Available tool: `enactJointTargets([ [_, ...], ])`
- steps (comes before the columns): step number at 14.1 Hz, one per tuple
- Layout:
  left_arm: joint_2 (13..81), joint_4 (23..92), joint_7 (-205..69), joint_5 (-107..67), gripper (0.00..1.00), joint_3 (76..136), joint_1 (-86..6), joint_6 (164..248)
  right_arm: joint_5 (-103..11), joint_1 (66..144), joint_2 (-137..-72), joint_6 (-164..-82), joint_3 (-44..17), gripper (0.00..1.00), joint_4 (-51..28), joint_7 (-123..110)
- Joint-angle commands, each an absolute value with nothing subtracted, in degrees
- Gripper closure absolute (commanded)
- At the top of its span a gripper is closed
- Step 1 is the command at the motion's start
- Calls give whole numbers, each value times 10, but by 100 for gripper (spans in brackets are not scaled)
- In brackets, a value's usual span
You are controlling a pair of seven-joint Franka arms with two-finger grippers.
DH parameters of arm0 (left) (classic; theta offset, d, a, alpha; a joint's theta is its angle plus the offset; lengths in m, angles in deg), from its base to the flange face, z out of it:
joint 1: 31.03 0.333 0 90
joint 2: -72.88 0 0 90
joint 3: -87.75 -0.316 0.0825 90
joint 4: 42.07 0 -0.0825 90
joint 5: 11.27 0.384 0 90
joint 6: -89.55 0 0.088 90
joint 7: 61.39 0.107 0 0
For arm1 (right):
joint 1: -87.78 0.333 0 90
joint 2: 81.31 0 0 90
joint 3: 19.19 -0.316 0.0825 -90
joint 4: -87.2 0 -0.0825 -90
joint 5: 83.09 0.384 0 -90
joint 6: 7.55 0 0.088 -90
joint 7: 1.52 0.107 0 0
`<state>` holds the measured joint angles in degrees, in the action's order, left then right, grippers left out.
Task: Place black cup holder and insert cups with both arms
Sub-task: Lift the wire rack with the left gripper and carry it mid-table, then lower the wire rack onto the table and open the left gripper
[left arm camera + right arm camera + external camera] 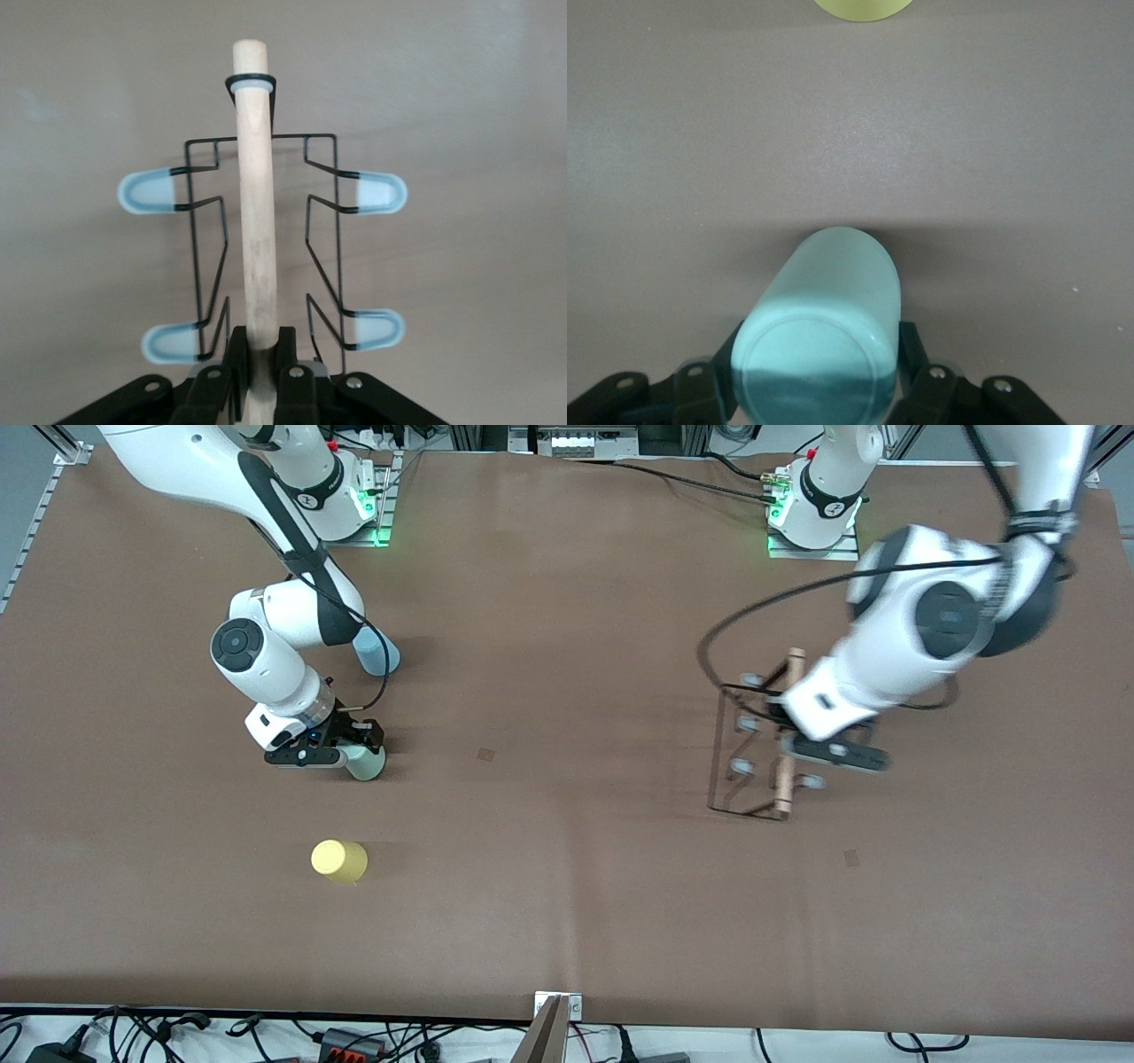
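The black cup holder (783, 784) is at the left arm's end of the table, its wire frame leaning. My left gripper (828, 751) is shut on its wooden rod (255, 204); in the left wrist view the gripper (259, 343) clamps the rod around its middle, with pale-tipped pegs (151, 191) on both sides. My right gripper (326, 749) is shut on the mint green cup (365, 763), low at the table. In the right wrist view the gripper (822, 347) holds that cup (828, 301) base toward the camera. The light blue cup (376, 651) and the yellow cup (338, 861) stand upside down nearby.
The yellow cup's edge shows in the right wrist view (864, 7). The arm bases with green lights (370, 512) stand along the table edge farthest from the front camera. Cables and a metal bracket (556, 1017) lie at the nearest edge. The brown table (567, 691) is bare between the arms.
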<state>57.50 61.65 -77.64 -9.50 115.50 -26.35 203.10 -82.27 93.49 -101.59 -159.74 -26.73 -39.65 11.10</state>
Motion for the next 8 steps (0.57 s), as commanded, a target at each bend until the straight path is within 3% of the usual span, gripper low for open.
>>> enactJointTargets([
  [1, 558, 606, -886, -92, 91, 1158, -325, 2047, -827, 930, -945, -1503, -261, 91, -390, 85],
  [8, 515, 606, -1046, -65, 91, 1157, -431, 2109, -828, 897, -799, -1262, -266, 91, -350, 9],
])
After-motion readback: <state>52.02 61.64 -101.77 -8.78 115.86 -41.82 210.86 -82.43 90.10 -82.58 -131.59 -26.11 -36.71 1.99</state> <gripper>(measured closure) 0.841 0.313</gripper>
